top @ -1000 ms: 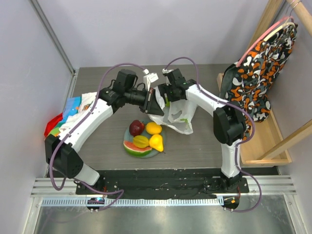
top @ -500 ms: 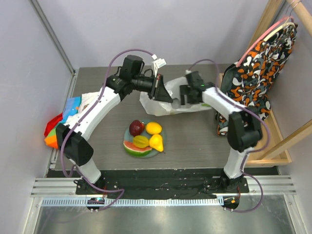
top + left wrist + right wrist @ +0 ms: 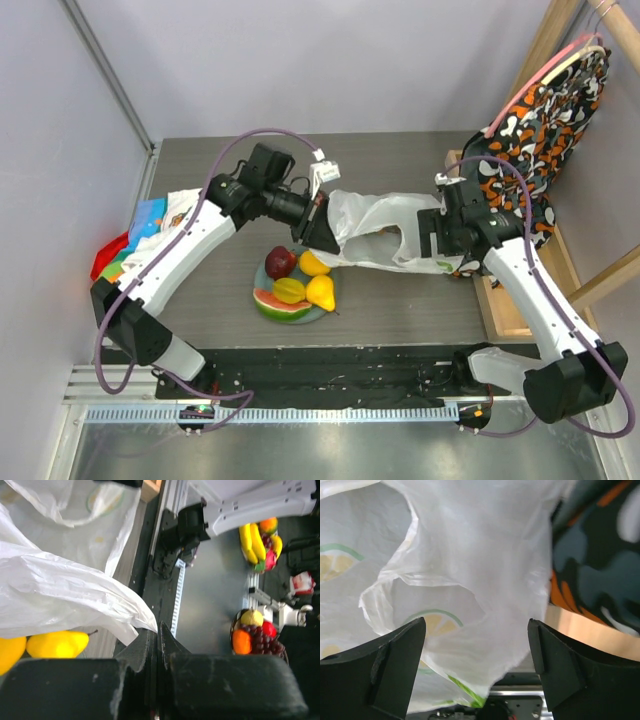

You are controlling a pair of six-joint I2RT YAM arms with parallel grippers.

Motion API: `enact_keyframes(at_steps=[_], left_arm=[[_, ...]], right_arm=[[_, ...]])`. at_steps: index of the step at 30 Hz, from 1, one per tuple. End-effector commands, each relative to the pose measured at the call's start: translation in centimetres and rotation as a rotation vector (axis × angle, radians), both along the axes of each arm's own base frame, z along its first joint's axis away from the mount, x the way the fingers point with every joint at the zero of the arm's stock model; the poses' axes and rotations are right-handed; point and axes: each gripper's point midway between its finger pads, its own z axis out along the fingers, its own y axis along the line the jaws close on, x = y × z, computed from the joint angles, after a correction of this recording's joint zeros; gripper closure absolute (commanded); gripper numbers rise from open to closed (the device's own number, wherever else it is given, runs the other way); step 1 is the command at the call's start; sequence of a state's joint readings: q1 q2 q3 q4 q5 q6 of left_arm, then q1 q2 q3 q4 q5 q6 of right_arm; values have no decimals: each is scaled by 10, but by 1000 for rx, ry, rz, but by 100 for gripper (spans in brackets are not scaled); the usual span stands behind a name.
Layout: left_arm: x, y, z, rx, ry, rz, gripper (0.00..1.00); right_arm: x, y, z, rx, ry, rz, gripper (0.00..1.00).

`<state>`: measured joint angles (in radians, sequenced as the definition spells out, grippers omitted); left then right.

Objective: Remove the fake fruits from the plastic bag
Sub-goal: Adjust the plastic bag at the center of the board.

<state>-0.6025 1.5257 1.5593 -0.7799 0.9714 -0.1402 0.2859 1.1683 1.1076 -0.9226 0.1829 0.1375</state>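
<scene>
The plastic bag lies drawn out between my two grippers, limp and flat. My left gripper is shut on its left edge, high above the table. In the left wrist view the bag runs into the closed tips of the left gripper. My right gripper stands open at the bag's handle end; there the bag hangs between the wide fingers untouched. The fake fruits rest on the plate: a dark red apple, a lemon, a pear, a watermelon slice.
A black, orange and white patterned cloth hangs on a wooden rack at the right, close behind my right gripper. A colourful cloth lies at the table's left edge. Walls close in the left and back.
The right arm swung right and toward the near edge, its jaws widening slightly. The left gripper stayed about where it was with the bag, which is now stretched out sideways.
</scene>
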Motion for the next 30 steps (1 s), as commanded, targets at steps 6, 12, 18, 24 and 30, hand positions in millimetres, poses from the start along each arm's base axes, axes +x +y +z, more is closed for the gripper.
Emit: enact_keyframes(at_steps=[6, 12, 18, 24, 30], left_arm=[[-41, 12, -6, 141, -319, -195, 100], [-34, -3, 1, 162, -433, -232, 100], [-37, -1, -3, 175, -441, -233, 100], [-33, -1, 2, 176, -468, -212, 100], [-32, -1, -2, 185, -462, -219, 100]], right_arm=[[-37, -49, 50, -233, -88, 182, 7], [-62, 16, 84, 0, -255, 582, 10], [-52, 21, 38, 42, -14, 561, 11], [-25, -6, -4, -88, 41, 398, 8], [-20, -17, -44, -157, 212, 402, 54]])
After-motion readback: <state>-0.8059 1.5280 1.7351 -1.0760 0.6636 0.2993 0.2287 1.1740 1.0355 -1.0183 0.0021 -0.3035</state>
